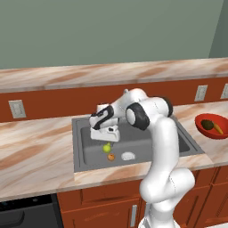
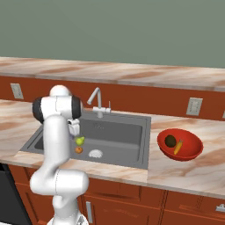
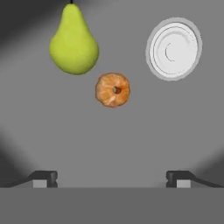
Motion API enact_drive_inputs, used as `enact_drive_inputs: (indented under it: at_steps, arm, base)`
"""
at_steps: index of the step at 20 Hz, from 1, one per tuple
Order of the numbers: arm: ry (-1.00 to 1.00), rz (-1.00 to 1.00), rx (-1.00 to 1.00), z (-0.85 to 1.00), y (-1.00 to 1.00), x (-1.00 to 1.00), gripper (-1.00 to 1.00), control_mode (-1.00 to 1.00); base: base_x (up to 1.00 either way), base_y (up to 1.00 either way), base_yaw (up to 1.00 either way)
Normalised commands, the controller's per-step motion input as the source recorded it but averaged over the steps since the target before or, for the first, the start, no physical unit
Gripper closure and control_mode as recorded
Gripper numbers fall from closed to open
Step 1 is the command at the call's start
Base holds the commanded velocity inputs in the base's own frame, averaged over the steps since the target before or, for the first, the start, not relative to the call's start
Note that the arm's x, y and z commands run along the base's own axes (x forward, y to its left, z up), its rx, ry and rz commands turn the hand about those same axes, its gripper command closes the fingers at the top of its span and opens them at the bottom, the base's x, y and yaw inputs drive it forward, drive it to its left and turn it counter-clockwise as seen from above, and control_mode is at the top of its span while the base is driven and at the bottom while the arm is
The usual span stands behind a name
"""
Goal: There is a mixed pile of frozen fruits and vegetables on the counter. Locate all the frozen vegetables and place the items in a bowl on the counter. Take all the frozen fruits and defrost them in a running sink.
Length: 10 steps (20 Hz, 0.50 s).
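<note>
Fingertips (image 3: 43, 178) spread wide, empty — I see the orange fruit (image 3: 113, 89) and pear (image 3: 73, 41) on the sink (image 3: 131, 140) floor.

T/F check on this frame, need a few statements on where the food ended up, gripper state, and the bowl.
1. The pear and the small orange fruit lie in the sink. True.
2. The gripper is shut on the orange fruit. False: it is open and holds nothing; the fruit lies on the basin floor, apart from the fingertips.
3. The carrot and the dark brown lump are in the red bowl. True.
4. The red bowl sits inside the sink. False: it stands on the counter, beside the sink.
5. The pear covers the drain. False: the drain is uncovered, apart from both fruits.
</note>
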Motion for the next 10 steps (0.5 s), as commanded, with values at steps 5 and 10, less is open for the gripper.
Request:
enact_drive_inputs:
  at_steps: [5,10]
  arm:
    - [-0.08,-0.07,-0.01,0.89,0.0,-0.32,-1.0,-1.0]
    - [-0.05,-0.07,-0.02,1.0,0.05,-0.35,-1.0,-1.0]
  base:
    - [0.0,0.0,0.0]
    - [0.0,0.0,0.0]
